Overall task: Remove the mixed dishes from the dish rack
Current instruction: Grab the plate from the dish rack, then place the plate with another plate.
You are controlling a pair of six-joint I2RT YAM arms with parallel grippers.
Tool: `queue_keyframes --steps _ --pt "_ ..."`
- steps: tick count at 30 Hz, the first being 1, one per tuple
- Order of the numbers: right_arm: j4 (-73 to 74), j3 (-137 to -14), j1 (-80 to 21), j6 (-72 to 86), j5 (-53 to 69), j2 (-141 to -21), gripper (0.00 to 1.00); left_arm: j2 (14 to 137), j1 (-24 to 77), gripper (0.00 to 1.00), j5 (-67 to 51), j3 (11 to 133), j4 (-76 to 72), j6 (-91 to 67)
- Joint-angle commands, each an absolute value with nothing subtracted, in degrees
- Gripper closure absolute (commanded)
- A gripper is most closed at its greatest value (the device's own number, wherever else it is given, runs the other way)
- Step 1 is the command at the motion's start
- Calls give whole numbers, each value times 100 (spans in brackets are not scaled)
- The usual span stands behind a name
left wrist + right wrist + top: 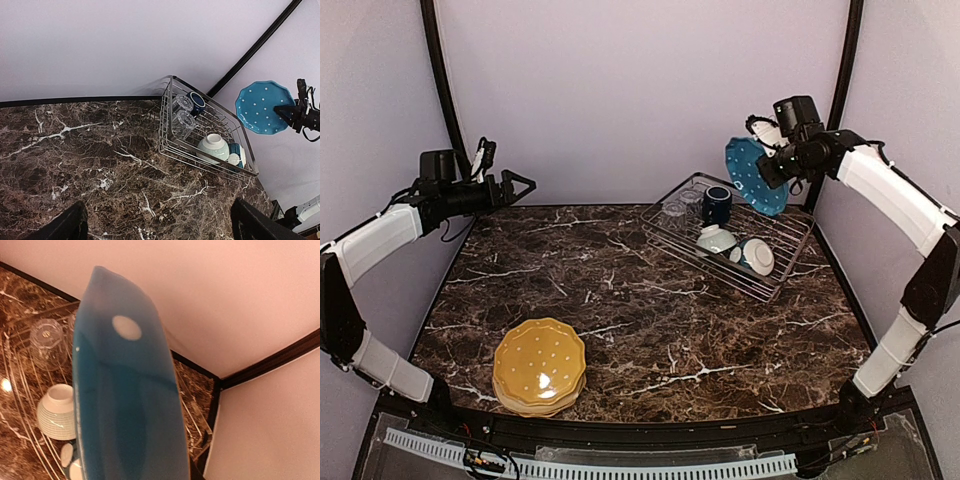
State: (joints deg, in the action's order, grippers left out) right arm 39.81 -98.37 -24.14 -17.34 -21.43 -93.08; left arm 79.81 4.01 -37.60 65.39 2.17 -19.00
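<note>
While we hover above the rack, right claw: pinching the blue plate on edge.
Left claw: spread wide.
In rack: mug, bowls, glasses.

Marble table: the broad middle and the near right lie bare, giving free passage between the arms.

Obstacles:
- A stack of yellow plates sits at the near left.
- The dish rack stands askew at the far right, its low wire sides leaving it open from above.
- Inside the rack, the navy mug and glass tumblers fill the far end and the bowls fill the near end. The wire floor in the far right corner is bare.
- The blue plate, clamped in the right gripper, hangs above the rack's far rim and blocks descent there.
- The left gripper, jaws wide, hovers over the far left corner, well apart from everything.
</note>
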Motion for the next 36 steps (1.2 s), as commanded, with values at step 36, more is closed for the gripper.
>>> queue_keyframes --steps 36 --pt "2371 -11503 -5475 2294 4789 -12718 100 8003 373 1 -3890 6418 92 -2120"
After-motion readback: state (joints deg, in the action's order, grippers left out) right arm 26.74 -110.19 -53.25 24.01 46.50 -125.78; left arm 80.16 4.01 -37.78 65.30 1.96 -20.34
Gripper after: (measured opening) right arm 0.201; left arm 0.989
